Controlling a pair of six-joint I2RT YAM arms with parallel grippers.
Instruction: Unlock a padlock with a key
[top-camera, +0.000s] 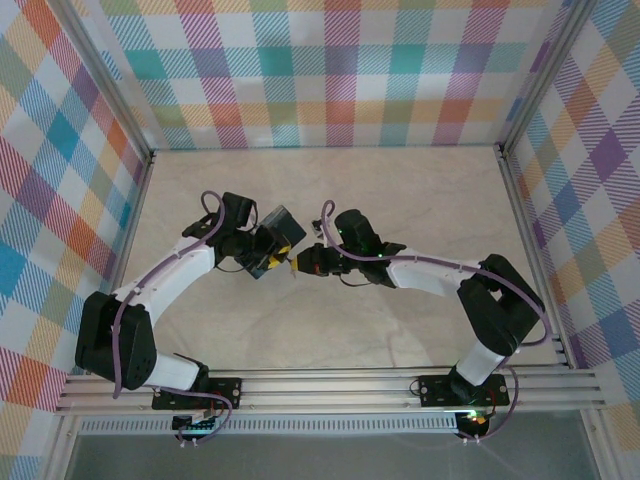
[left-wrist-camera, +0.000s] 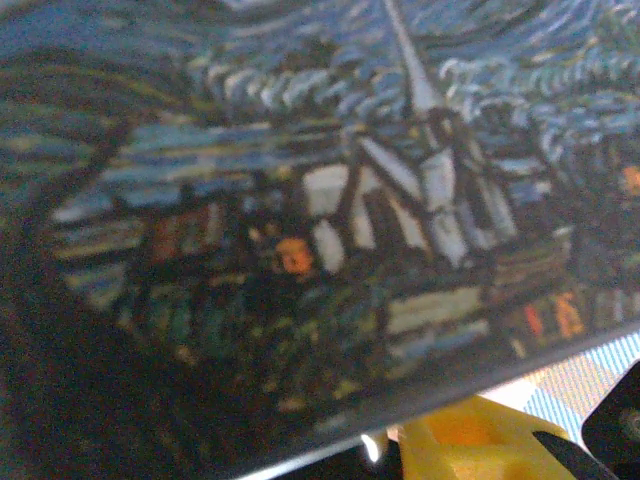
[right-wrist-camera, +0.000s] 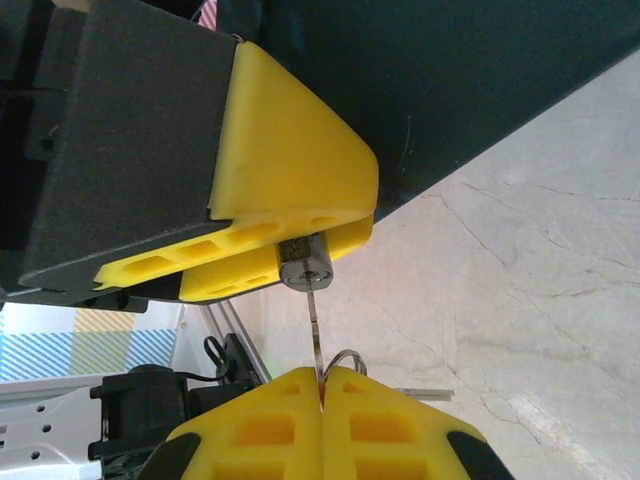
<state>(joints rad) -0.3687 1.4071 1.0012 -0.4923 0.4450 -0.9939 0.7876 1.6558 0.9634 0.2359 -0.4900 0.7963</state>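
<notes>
At the bottom edge of the right wrist view, the right gripper (right-wrist-camera: 322, 395) is clenched on the key (right-wrist-camera: 315, 325) — its thin blade rises into the padlock (right-wrist-camera: 305, 262) at frame centre, which the left gripper (right-wrist-camera: 335, 225) grasps, just beside the painted box (left-wrist-camera: 320, 200).

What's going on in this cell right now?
The left gripper pinches the small padlock, with the painting-print box right behind it. The right gripper is shut on the key, whose tip meets the padlock's underside, at or in the keyhole. The shackle is hidden, so unlocked or not can't be told.
</notes>
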